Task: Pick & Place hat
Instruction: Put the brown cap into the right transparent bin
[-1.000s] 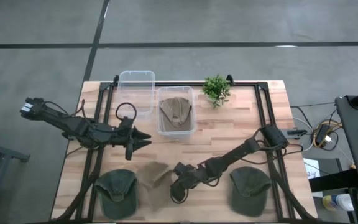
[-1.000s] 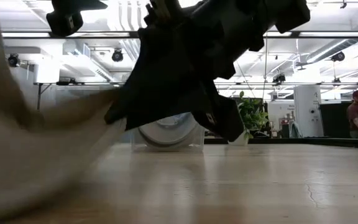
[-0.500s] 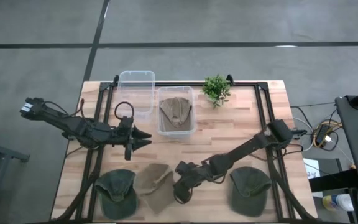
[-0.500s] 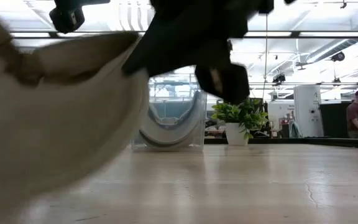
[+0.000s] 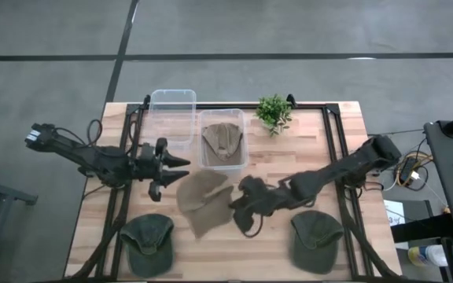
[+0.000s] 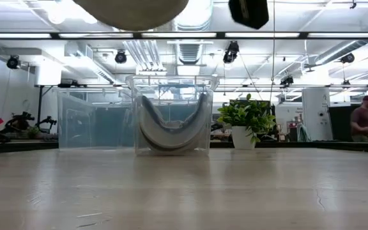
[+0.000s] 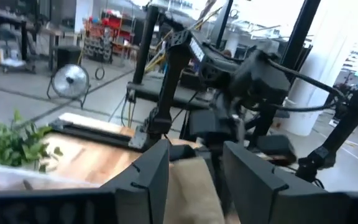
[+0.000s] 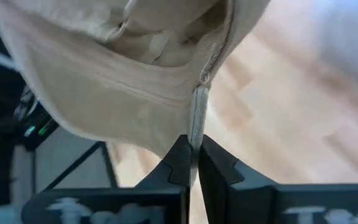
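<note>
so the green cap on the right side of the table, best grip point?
Take the green cap by its brim edge, coming straight down: it lies flat, crown up, nothing on it. The right gripper is shut on the tan hat, so it must drop that first. The left gripper is open but far away.

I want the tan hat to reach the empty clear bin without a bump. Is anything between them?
Partly. The right gripper holds the tan hat raised above the table. The left gripper hovers open right beside it, on the way to the empty bin. The bin with a hat stands next to that path.
</note>
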Controlling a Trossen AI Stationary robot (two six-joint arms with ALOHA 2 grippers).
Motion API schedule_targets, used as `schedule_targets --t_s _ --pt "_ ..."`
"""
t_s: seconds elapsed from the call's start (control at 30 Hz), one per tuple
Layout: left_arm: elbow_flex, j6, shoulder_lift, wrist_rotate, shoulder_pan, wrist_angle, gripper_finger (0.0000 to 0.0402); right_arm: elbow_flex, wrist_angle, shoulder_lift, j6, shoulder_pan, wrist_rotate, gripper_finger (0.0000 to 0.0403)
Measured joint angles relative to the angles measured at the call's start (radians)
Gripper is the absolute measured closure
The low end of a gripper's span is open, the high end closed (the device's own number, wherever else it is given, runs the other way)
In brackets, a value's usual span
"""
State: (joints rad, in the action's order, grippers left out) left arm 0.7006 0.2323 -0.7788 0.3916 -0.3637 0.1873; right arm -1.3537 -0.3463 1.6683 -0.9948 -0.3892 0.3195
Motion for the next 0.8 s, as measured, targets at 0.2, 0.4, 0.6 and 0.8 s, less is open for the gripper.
schedule_targets --t_s 0.2,0.4,0.6,0.8 --pt "0.0 -0.026 0.006 0.0 0.0 0.022 0.0257 0.0 -0.067 -0.11 0.038 0.051 0.103 0.0391" --pt "0.0 -0.046 0.01 0.001 0.0 0.023 0.0257 0.0 -0.116 -0.185 0.105 0.154 0.149 0.0391" --pt "0.0 -0.075 0.01 0.0 0.0 0.031 0.0257 0.0 -0.141 -0.224 0.151 0.313 0.138 0.0391" --pt "-0.001 -0.072 0.009 -0.001 0.0 0.03 0.0257 0.001 -0.156 -0.216 0.138 0.483 -0.004 0.039"
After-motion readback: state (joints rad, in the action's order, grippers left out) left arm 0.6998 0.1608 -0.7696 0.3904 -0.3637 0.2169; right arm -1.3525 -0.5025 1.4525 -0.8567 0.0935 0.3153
